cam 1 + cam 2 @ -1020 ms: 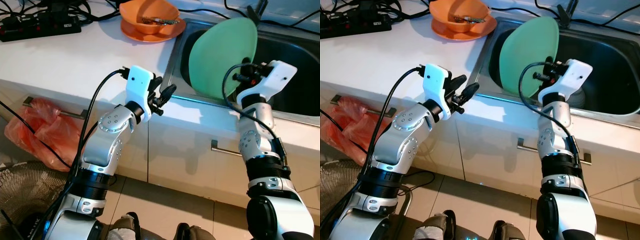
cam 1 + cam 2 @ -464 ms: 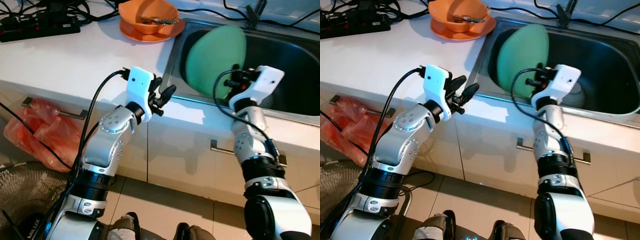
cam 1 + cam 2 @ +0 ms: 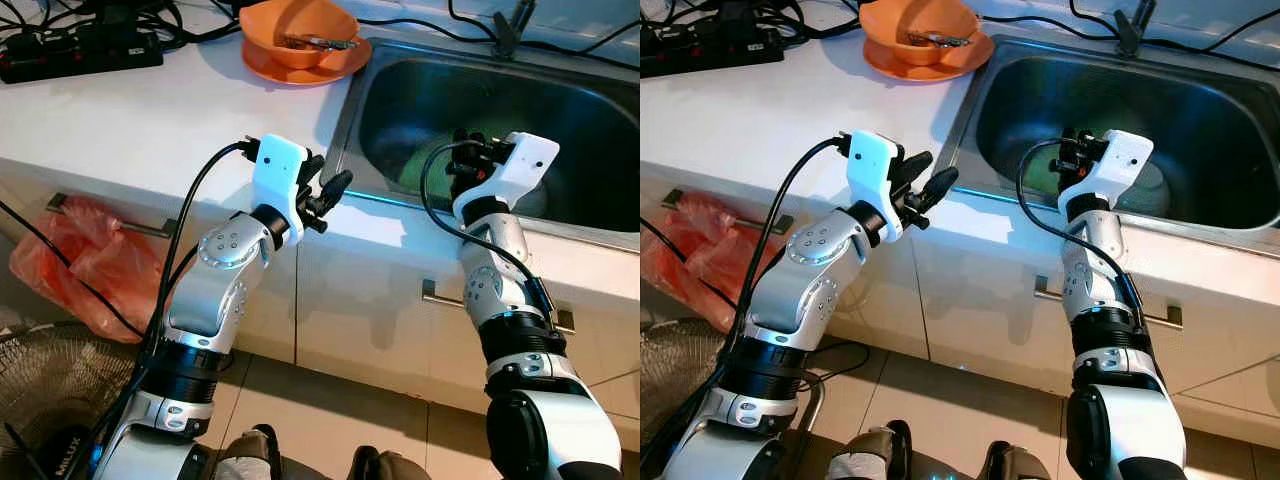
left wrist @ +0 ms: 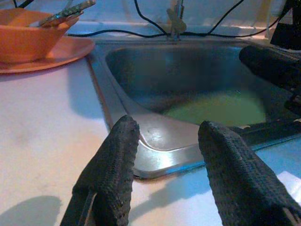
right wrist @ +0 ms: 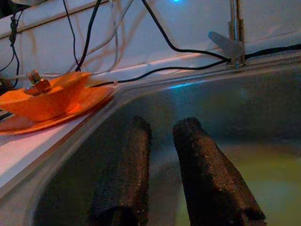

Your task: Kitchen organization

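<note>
The green plate (image 4: 216, 107) lies flat on the sink (image 3: 352, 120) floor, just beneath the right gripper (image 5: 162, 155) (fingers slightly parted, empty). Left gripper (image 4: 167, 155) hovers open over the counter edge.

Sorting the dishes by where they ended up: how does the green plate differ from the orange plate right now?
The green plate lies flat on the bottom of the sink; the orange plate sits up on the white counter. The green plate carries nothing, while the orange plate holds an orange bowl with utensils in it. The right gripper hangs just above the green plate; no gripper is near the orange plate. Both look round.
</note>
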You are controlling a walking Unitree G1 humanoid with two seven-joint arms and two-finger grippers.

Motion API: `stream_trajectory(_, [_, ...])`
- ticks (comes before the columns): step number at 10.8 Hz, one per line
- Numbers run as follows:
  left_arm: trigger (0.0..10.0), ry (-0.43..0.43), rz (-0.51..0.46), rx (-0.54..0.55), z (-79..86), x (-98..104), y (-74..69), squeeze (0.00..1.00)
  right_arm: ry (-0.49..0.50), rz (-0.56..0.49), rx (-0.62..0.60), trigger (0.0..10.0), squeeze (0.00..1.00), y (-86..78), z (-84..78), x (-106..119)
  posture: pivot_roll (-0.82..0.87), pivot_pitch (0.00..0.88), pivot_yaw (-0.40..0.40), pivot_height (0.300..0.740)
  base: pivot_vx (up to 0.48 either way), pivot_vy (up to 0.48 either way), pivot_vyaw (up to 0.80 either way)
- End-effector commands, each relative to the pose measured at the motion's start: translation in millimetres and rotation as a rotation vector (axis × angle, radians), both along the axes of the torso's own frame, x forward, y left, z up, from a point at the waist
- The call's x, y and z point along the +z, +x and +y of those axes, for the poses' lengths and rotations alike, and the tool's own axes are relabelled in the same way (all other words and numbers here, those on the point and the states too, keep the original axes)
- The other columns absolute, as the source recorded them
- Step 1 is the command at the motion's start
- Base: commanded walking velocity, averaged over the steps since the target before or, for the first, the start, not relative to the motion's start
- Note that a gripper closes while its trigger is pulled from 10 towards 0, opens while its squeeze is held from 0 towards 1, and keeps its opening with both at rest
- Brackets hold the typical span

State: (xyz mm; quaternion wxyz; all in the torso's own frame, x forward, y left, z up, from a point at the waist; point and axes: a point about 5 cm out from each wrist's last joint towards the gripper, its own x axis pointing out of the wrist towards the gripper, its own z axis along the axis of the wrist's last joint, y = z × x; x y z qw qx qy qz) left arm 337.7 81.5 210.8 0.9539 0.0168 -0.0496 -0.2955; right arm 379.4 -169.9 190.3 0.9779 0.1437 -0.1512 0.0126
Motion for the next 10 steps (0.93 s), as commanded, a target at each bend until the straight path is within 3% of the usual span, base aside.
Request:
stream_trajectory(1, [10.0,0.004,0.001,0.003,-1.1,-1,-2.6,0.00,0.005,-0.012,0.001,10.0,0.00,1.4,-0.4,3,0.15,0.179,-0.046,0.740,0.000,0.000,0.00])
stream_trajectory(5, [10.0,0.005,0.004,0.010,0.0,-3,-1.3,0.00,0.013,-0.025,-0.010,10.0,0.00,0.0,-3.2,6,0.14,0.180,-0.045,0.740,0.000,0.000,0.00])
stream_trajectory(6, [10.0,-0.008,-0.010,0.054,5.1,-3,1.0,0.00,0.024,-0.042,0.007,10.0,0.00,-2.3,0.7,8,0.14,0.182,-0.044,0.740,0.000,0.000,0.00])
stream_trajectory(9, [10.0,-0.119,-0.172,0.270,33.4,21,10.1,0.00,-0.038,-0.150,0.053,10.0,0.00,-18.3,8.1,22,0.13,0.180,-0.041,0.740,0.000,0.000,0.00])
stream_trajectory(10, [10.0,-0.117,-0.217,0.314,39.4,26,10.7,0.00,-0.048,-0.160,0.050,10.0,0.00,-22.4,9.0,22,0.12,0.177,-0.037,0.740,0.000,0.000,0.00])
